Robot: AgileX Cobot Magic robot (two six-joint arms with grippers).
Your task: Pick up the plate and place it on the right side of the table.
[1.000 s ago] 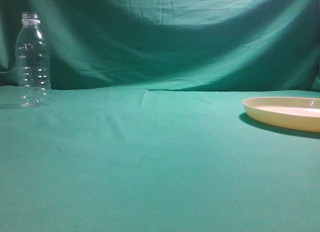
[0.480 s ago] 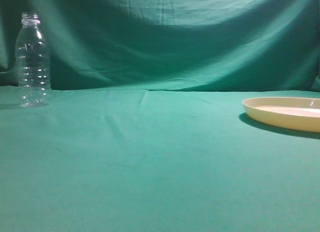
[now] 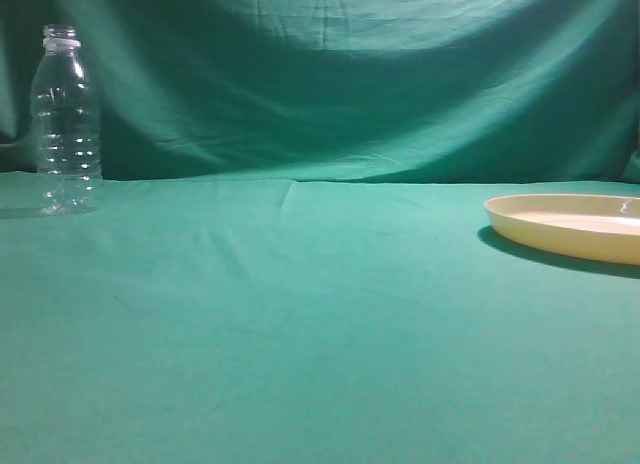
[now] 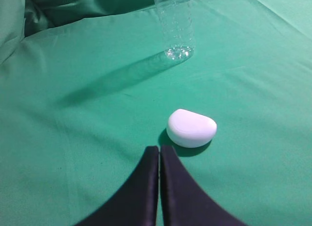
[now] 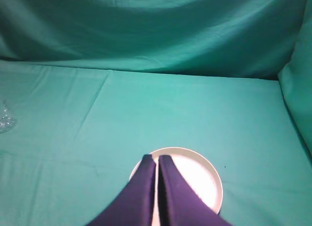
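Exterior view shows the plate (image 3: 568,226) lying flat near the right edge of the table (image 3: 300,314), cut off by the frame on its right side, with a dark shadow under its left rim. At the opposite end, close to the back left corner of the table, a clear bottle (image 3: 66,121) stands upright, well apart from the plate. Neither arm appears in this view.

From the right wrist view, the right gripper (image 5: 156,161) has its two dark fingers pressed together with nothing between them, and their tips overlap the plate (image 5: 195,177) in the picture; whether they touch it cannot be told. A sliver of the bottle (image 5: 6,120) shows at the left border.

From the left wrist view, the left gripper (image 4: 159,150) is likewise closed tight on nothing, fingers meeting in a thin line. Just beyond its tips lies a small white rounded object (image 4: 191,128) on the cloth, and farther back the bottle (image 4: 175,26) stands, casting a long shadow toward the left edge.
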